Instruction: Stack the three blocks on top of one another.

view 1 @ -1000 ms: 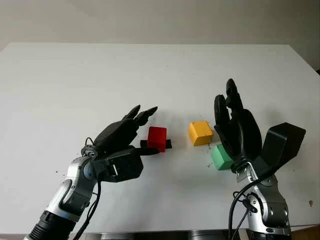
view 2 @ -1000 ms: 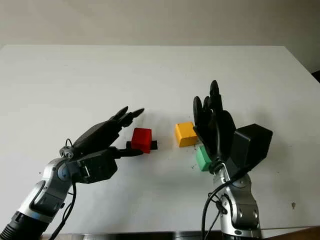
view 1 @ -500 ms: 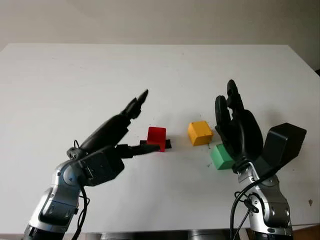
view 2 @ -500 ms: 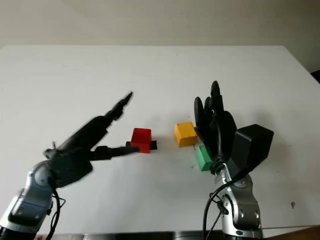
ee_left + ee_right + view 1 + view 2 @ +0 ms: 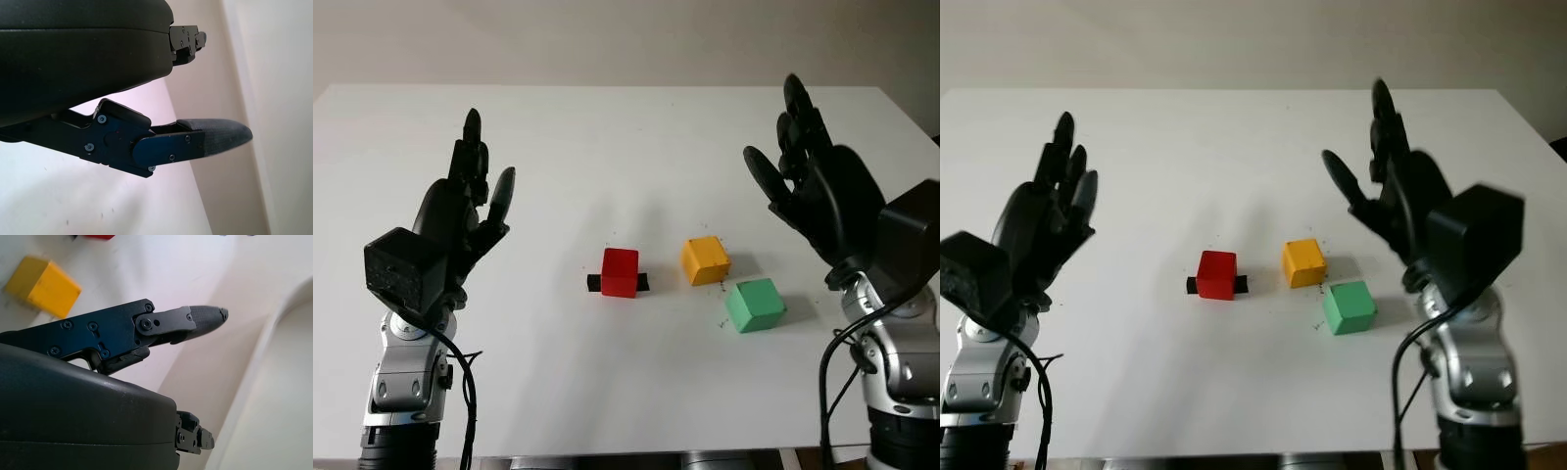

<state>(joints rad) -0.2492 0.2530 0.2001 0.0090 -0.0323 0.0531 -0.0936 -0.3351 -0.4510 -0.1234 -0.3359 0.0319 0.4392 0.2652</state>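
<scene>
White surface [image 5: 626, 137] carries three blocks near its middle, none stacked. The red block [image 5: 620, 271] sits on a small black strip [image 5: 594, 284] whose ends stick out on either side of it. The yellow block [image 5: 705, 259] stands to the right of the red one, apart from it. The green block [image 5: 754, 305] lies just in front and to the right of the yellow one, close beside it but with a narrow gap between them.

The left hand [image 5: 460, 220] is raised above the left side of the surface, well apart from the blocks, open and holding nothing, its fingers [image 5: 472, 147] pointing up and away from the robot. The right hand [image 5: 818, 186] is raised above the right side, beyond the green block, also open and empty, with its fingers [image 5: 795, 103] pointing upward. In the right wrist view the yellow block [image 5: 43, 286] shows beyond one black finger [image 5: 195, 320].
</scene>
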